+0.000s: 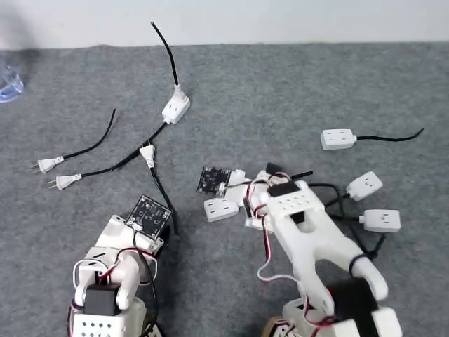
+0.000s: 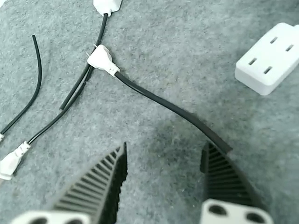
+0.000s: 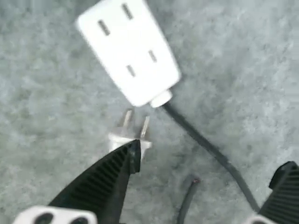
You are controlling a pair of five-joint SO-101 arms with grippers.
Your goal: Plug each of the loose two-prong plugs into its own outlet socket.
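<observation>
Right wrist view: plug (image 3: 119,139) prongs point at outlet socket (image 3: 126,51).

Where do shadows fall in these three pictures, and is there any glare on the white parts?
Left wrist view: a soft dark shadow lies on the carpet between the fingers of the open left end effector, beside the black cable. Right wrist view: a thin shadow edges the white outlet socket and the plug. High view: light is even, shadows faint, no glare.
</observation>
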